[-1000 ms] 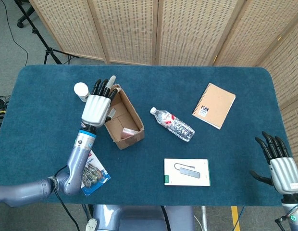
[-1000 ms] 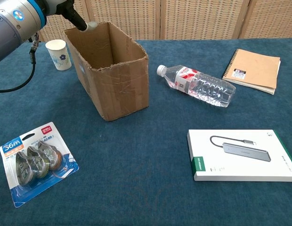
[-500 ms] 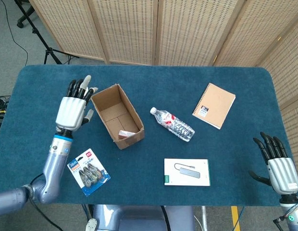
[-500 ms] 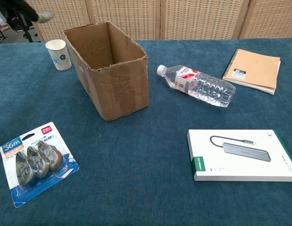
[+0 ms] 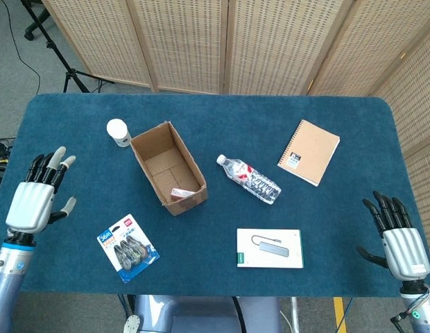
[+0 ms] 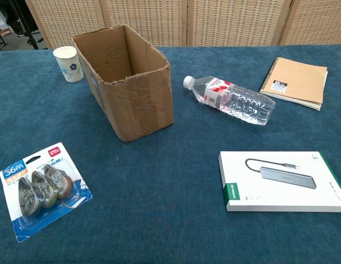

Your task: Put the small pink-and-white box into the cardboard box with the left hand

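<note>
Small pink-and-white box (image 5: 180, 193) lies half-hidden inside cardboard box (image 5: 150, 141).

Blue bench (image 5: 305, 118), wicker screens (image 5: 222, 41) behind. Carton (image 5: 168, 166) left of centre, open top; pink-and-white box (image 5: 180, 193) lies inside at its near end. Paper cup (image 5: 118, 132) just beside the carton's far left corner. Bottle (image 5: 248, 179) on its side right of the carton, cap toward it. Notebook (image 5: 308, 152) further right, tilted. White flat package (image 5: 269, 248) near the front edge, blister pack (image 5: 127, 247) front left. Left hand (image 5: 36, 200) at the left edge, fingers spread, holding nothing. Right hand (image 5: 397, 238) at the front right corner, fingers apart, likewise bare.
</note>
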### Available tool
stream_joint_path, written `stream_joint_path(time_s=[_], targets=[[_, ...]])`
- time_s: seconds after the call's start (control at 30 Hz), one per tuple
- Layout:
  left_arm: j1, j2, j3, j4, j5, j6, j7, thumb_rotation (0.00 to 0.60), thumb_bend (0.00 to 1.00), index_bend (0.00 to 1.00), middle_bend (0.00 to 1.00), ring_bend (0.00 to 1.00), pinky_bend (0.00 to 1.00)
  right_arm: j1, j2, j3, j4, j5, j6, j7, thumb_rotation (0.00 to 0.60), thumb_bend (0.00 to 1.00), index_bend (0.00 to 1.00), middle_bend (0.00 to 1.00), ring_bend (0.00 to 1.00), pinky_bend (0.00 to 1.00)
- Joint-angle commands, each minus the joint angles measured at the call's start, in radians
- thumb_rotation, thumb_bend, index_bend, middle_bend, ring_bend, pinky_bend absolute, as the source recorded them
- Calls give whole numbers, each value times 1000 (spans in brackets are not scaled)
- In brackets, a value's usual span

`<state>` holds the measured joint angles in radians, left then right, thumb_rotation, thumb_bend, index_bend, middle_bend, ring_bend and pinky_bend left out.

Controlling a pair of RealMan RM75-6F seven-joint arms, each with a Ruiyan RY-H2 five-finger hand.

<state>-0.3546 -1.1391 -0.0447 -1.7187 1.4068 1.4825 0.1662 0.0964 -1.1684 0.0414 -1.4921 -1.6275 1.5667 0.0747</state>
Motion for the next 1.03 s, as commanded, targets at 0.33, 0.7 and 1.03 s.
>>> stream_joint_path(time_s=[0.33,0.7,1.03], targets=[[167,-157,54,221,92,168,-123,600,344,109,0,0,0,-3,-2,4,1,5,4,-5,600,132,79,0,0,0],[174,-172,42,253,136,151,-125,600,355,105,0,0,0,2,-5,1,-3,3,-8,-20,600,132,79,0,0,0],[185,-174,26,259,155,154,-153,600,355,44,0,0,0,4,-5,0,-2,6,-15,-23,600,131,79,0,0,0]])
